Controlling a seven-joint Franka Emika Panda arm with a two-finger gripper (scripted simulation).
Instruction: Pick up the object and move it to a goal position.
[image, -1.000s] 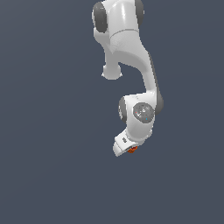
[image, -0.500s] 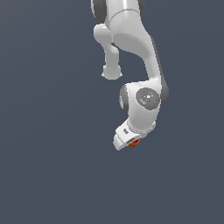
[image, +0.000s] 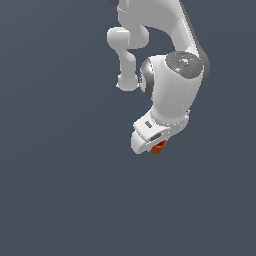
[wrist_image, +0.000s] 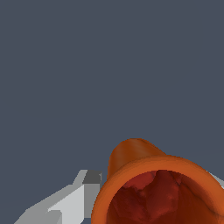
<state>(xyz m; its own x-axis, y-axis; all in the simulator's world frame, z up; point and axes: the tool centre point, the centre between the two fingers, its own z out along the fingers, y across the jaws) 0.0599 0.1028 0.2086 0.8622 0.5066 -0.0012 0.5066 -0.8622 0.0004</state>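
The object is a small orange-red tapered cup (image: 159, 147) with a darker hollow inside. In the exterior view only a small part of it shows under the white hand, in my gripper (image: 156, 146). In the wrist view the cup (wrist_image: 144, 170) fills the near part of the picture, its open mouth toward the camera, and one grey-white finger (wrist_image: 74, 199) lies against its side. The other finger is almost hidden behind the cup. The gripper is shut on the cup and holds it up in the air.
The white arm (image: 172, 90) reaches down from the top of the exterior view, folded at the wrist. Around it there is only a flat dark grey-blue background. No goal marker shows.
The arm has moved up and toward the exterior view's right with the cup still held. The hand and cup sit higher in the picture than before.
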